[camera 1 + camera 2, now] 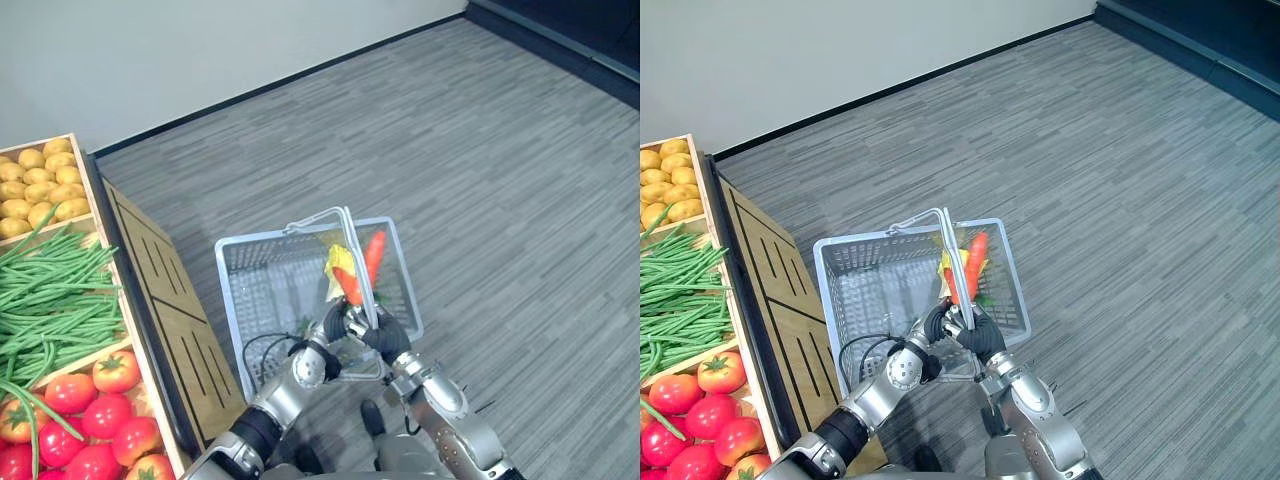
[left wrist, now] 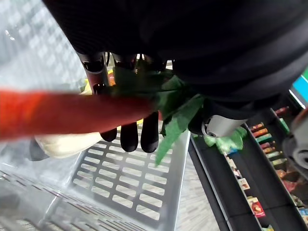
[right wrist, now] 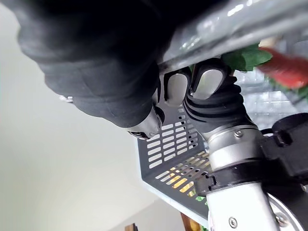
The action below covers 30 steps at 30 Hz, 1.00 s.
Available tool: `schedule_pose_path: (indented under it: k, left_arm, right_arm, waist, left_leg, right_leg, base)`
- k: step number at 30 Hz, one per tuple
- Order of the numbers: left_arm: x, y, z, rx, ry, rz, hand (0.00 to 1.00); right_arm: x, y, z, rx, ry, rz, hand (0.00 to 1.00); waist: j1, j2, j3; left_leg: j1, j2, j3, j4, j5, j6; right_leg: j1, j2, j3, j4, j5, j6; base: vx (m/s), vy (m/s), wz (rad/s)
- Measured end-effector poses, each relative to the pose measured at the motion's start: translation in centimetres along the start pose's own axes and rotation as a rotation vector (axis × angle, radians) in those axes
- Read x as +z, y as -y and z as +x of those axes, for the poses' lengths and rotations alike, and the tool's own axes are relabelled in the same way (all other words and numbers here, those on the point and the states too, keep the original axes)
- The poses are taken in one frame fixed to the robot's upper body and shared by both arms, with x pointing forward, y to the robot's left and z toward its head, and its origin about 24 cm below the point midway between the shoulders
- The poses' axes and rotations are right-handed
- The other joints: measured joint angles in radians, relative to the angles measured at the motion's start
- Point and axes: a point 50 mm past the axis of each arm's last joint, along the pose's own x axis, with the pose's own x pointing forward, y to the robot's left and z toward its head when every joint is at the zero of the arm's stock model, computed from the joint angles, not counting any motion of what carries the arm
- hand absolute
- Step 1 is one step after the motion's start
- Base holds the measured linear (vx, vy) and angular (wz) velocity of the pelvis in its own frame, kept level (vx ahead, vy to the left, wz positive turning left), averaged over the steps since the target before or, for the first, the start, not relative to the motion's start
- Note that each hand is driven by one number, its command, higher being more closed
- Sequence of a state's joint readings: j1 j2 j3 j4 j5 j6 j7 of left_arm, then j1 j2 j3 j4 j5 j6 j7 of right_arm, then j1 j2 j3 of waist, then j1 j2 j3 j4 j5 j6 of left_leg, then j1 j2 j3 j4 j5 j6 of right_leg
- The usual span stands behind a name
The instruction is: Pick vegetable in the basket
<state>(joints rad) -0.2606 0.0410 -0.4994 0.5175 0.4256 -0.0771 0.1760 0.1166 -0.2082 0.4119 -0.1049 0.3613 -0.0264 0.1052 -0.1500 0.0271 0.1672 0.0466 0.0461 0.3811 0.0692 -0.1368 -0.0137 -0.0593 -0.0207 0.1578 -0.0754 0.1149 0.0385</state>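
Orange carrot (image 1: 349,286), grey slotted basket (image 1: 228,272), red tomatoes (image 1: 70,394), green beans (image 1: 50,300).

One basket (image 1: 232,290), two carrots (image 1: 375,252) (image 1: 348,286)

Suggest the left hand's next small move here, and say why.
Probably open the left hand and release the orange carrot with green leaves: it sits over the grey plastic basket, whose wire handle the right hand grips.

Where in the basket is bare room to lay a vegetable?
Bare: the basket floor from the wall facing the wooden stand to the handles. Crowded: around the handles, where a yellow item sits, the left hand holds a carrot and the right hand grips them.
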Motion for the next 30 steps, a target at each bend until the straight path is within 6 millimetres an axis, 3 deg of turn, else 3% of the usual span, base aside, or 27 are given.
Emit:
schedule_pose_path:
  k: [9, 13, 18, 25, 28, 30]
  left_arm:
    - [0.7, -0.5, -2.4, 0.087, 0.046, -0.174, 0.0]
    - [0.8, -2.4, -4.4, 0.211, 0.076, -0.328, 0.0]
    - [-0.4, -4.2, -6.5, 0.317, 0.05, -0.459, 0.0]
    - [-4.9, -6.9, -10.8, 0.527, -0.094, -0.587, 0.0]
    - [-7.5, -8.0, -12.4, 0.614, -0.191, -0.581, 0.0]
    - [-9.8, -7.6, -13.4, 0.627, -0.302, -0.578, 0.0]
  right_arm:
    - [0.6, 4.2, -1.5, -0.324, 0.01, -0.233, 1.0]
    - [1.9, 8.2, -3.6, -0.559, 0.02, -0.335, 1.0]
    - [2.7, 11.0, -5.8, -0.745, 0.032, -0.363, 1.0]
    - [2.9, 13.7, -9.8, -0.932, 0.002, -0.385, 1.0]
    - [1.8, 14.0, -11.2, -0.946, -0.07, -0.389, 1.0]
    - [0.3, 14.3, -11.6, -0.934, -0.145, -0.381, 1.0]
  waist:
    - [0.003, -0.004, -0.003]
    - [0.012, -0.002, -0.025]
    - [0.029, 0.003, -0.059]
    - [0.053, 0.013, -0.079]
    - [0.055, 0.014, -0.079]
    - [0.055, 0.013, -0.083]
  left_leg:
    - [0.0, -0.005, -0.024, -0.009, 0.013, 0.007]
    - [0.003, -0.015, -0.044, -0.035, 0.032, 0.013]
    - [0.004, -0.016, -0.073, -0.035, 0.035, 0.012]
    - [0.001, -0.02, -0.133, -0.06, 0.052, 0.003]
    - [0.005, -0.023, -0.156, -0.08, 0.071, 0.005]
    - [0.022, -0.027, -0.166, -0.104, 0.08, 0.001]
  right_leg:
    - [0.008, -0.006, -0.026, 0.0, -0.001, 0.001]
    - [0.011, -0.013, -0.051, -0.001, -0.003, 0.004]
    - [0.029, -0.017, -0.078, -0.012, -0.004, 0.005]
    - [0.043, -0.023, -0.14, -0.017, -0.013, 0.013]
    - [0.049, -0.027, -0.165, -0.018, -0.015, 0.012]
    - [0.06, -0.029, -0.177, -0.019, -0.018, 0.009]
  base:
    - [-0.03, -0.021, 0.09]
    - [-0.04, -0.022, 0.16]
    - [-0.02, -0.023, 0.17]
    - [-0.02, -0.031, 0.24]
    - [-0.02, -0.02, 0.28]
    - [-0.02, 0.001, 0.15]
